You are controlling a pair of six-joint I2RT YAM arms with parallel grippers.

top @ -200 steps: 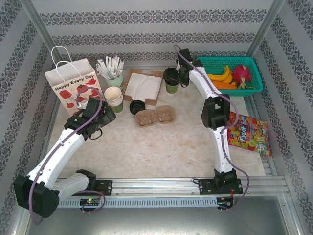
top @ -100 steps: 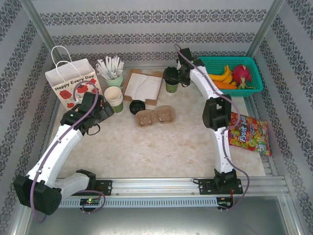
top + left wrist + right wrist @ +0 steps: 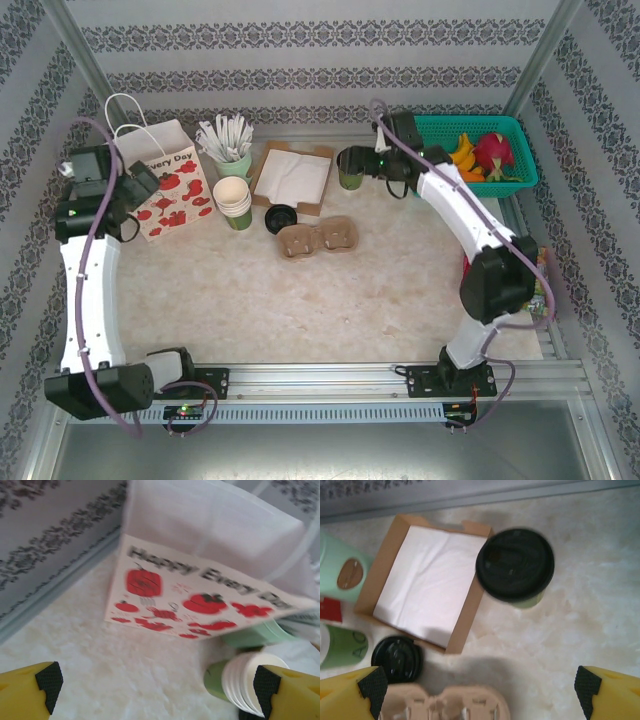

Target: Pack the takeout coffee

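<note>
Right gripper [image 3: 479, 686], jaws spread wide and holding nothing, now hangs back from the takeout coffee cup [image 3: 515, 566]. A moment ago it sat directly over that cup. The arm has since drawn off to the right with its elbow swung outward.

Nearest us, in front of the napkin box [image 3: 427, 585], lies the cardboard cup carrier [image 3: 317, 238], and both of its wells look empty. Between carrier and box rests a second black lid [image 3: 397, 657]. Whether a cup stands beneath it we cannot tell.

The takeout coffee cup stands upright and lidded, close against the right corner of the box, about where it stood before. We judge it released or never lifted, and not yet packed.

Well to the left of the box, past the cream-white cup stack [image 3: 245, 680], the left gripper [image 3: 155, 680] has swung away from that stack. It now faces the printed side of the white paper bag [image 3: 200, 595], fingers wide apart and empty. We read this as a move to steady or open the bag before any cup travels across.
</note>
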